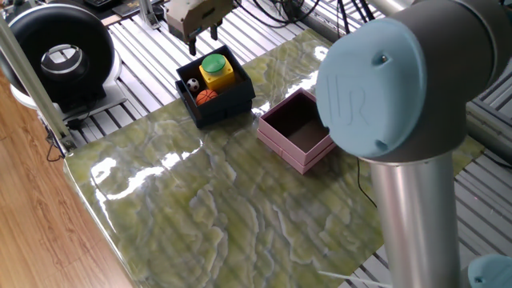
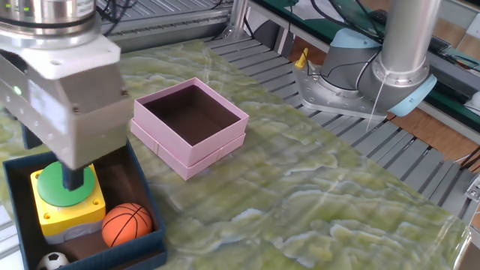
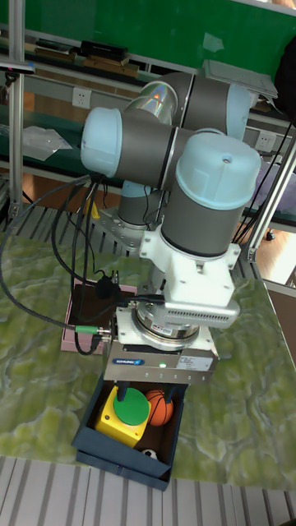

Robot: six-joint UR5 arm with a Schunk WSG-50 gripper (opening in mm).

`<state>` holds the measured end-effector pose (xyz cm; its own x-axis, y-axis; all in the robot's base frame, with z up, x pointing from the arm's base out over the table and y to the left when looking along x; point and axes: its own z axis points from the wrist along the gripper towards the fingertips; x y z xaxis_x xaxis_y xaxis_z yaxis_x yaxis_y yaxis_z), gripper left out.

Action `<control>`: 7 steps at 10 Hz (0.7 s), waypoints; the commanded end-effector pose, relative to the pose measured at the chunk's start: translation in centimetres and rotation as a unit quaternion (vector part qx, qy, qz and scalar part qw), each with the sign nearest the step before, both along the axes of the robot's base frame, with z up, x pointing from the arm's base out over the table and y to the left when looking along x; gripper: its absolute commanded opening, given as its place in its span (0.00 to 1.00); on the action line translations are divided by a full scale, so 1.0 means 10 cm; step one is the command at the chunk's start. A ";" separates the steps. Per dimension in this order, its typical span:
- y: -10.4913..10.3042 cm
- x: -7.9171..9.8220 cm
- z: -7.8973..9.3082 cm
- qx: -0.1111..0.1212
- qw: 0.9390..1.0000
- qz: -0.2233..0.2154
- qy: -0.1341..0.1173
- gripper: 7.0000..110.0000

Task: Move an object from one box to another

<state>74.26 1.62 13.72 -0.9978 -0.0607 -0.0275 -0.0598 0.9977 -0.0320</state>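
The arm [image 3: 177, 173], grey with pale blue joint caps, reaches from its base at the far side of the table [image 1: 208, 208] over to the navy box; in one fixed view its nearest joint fills the right foreground. The table carries a green marbled surface with slatted metal along its edges.

A black round device [image 1: 56, 56] stands off the table's corner, well apart from both boxes.

The pink box [image 2: 190, 126], square and open-topped with a dark brown inside and a stepped rim, sits near the middle of the table and holds nothing visible. The navy box [image 1: 214, 86] sits near the table's edge, just beside the pink box but apart from it, corner toward corner.

The gripper [image 1: 203, 35] hangs above the navy box with its two dark fingers [image 1: 214, 34] spread apart and pointing down, nothing between them. In the other fixed view one finger stands in front of the green button; whether it touches cannot be told.

Inside the navy box are three things: a yellow block [image 2: 66, 208] topped by a round green button [image 2: 67, 186], an orange basketball [image 2: 127, 224] just beside it, and a small soccer ball [image 2: 52, 261] in the near corner of that view.
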 end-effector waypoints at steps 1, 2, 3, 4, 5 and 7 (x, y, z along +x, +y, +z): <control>-0.18 -0.11 0.02 -0.018 0.994 -0.104 0.030 0.57; -0.16 -0.08 0.02 -0.014 0.994 -0.101 0.025 0.57; -0.16 -0.10 0.02 -0.014 0.992 -0.118 0.028 0.57; -0.15 -0.10 0.02 -0.012 0.990 -0.140 0.028 0.57; -0.24 -0.05 0.03 -0.028 0.988 -0.150 0.015 0.57; -0.29 0.05 0.01 -0.035 0.987 -0.154 -0.001 0.57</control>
